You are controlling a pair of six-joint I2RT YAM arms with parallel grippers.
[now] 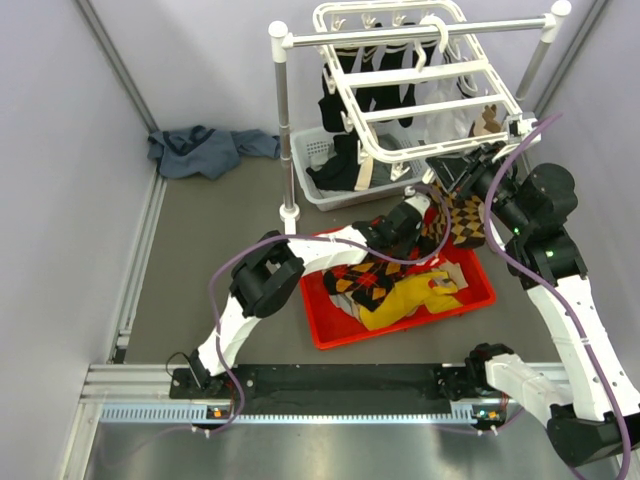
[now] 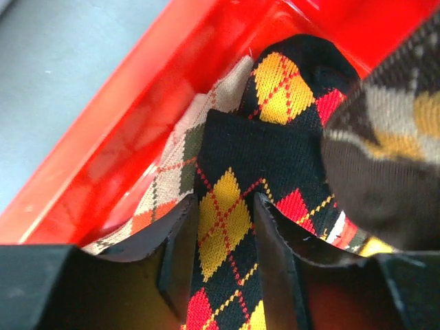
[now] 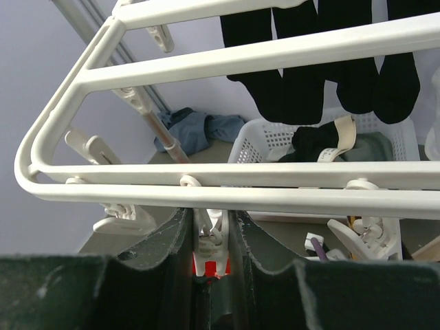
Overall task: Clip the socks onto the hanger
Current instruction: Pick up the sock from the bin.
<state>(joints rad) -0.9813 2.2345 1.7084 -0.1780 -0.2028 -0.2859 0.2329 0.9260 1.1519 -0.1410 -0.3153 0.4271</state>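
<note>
My left gripper (image 2: 225,206) reaches into the red tray (image 2: 137,137) and is closing on a fold of a black argyle sock (image 2: 227,158) with yellow and red diamonds. A tan argyle sock (image 2: 172,179) lies beside that sock. In the top view the left gripper (image 1: 405,228) is at the tray's far side, above the heap of socks (image 1: 365,280). A brown argyle sock (image 1: 462,215) hangs below the hanger's near edge. My right gripper (image 3: 213,227) is shut on a white clip (image 3: 212,240) dangling under the hanger's (image 3: 227,196) outer bar.
The hanger (image 1: 420,85) hangs on a rod between white posts (image 1: 282,120), with black socks (image 3: 302,82) clipped to it. Under it stands a white basket (image 1: 320,160). A yellow cloth (image 1: 410,300) lies in the red tray (image 1: 320,330). A blue cloth (image 1: 205,150) lies at the back left.
</note>
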